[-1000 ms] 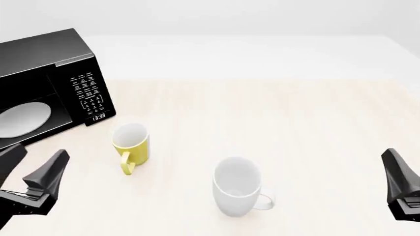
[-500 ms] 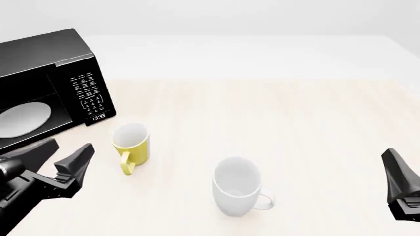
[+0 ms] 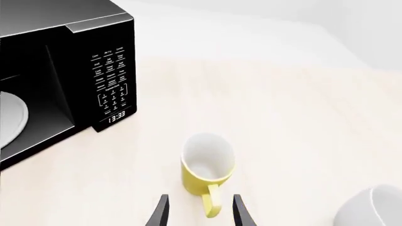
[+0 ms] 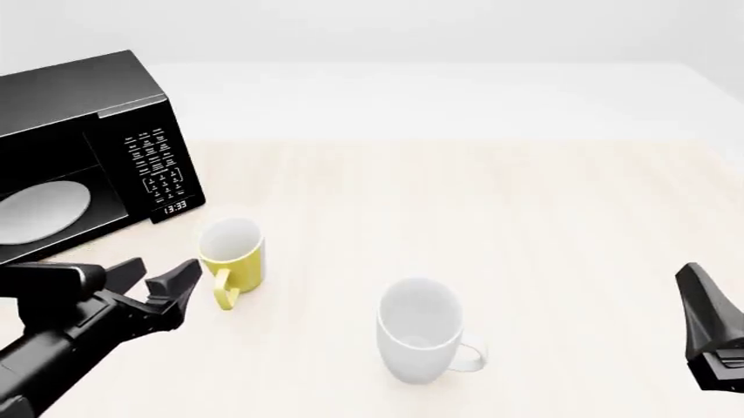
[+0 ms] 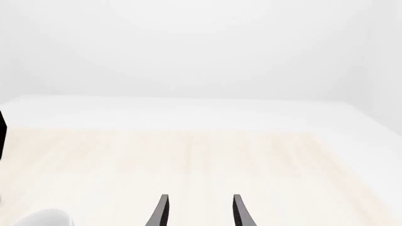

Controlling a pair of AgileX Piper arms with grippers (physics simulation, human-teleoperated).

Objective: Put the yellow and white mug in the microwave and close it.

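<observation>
The yellow and white mug (image 4: 233, 251) stands upright on the table just in front of the microwave (image 4: 82, 139), its handle (image 4: 225, 292) turned toward me. In the left wrist view the mug (image 3: 207, 162) lies right ahead of the fingers, with its handle reaching toward the gap between them. My left gripper (image 4: 169, 266) (image 3: 199, 214) is open, close to the mug's left side and not touching it. The microwave's cavity shows its white turntable plate (image 4: 41, 209); its door is out of view. My right gripper (image 4: 709, 324) (image 5: 199, 214) is open at the table's right side, holding nothing.
A larger all-white mug (image 4: 421, 333) stands upright to the right of the yellow one and nearer to me, with its handle to the right. It also shows as the white mug (image 3: 370, 212) at the edge of the left wrist view. The keypad (image 4: 155, 165) faces the table's middle.
My left arm has swung up and to the right, bringing its open gripper from the lower left corner to beside the yellow mug's handle. The right arm and both mugs have not moved.
</observation>
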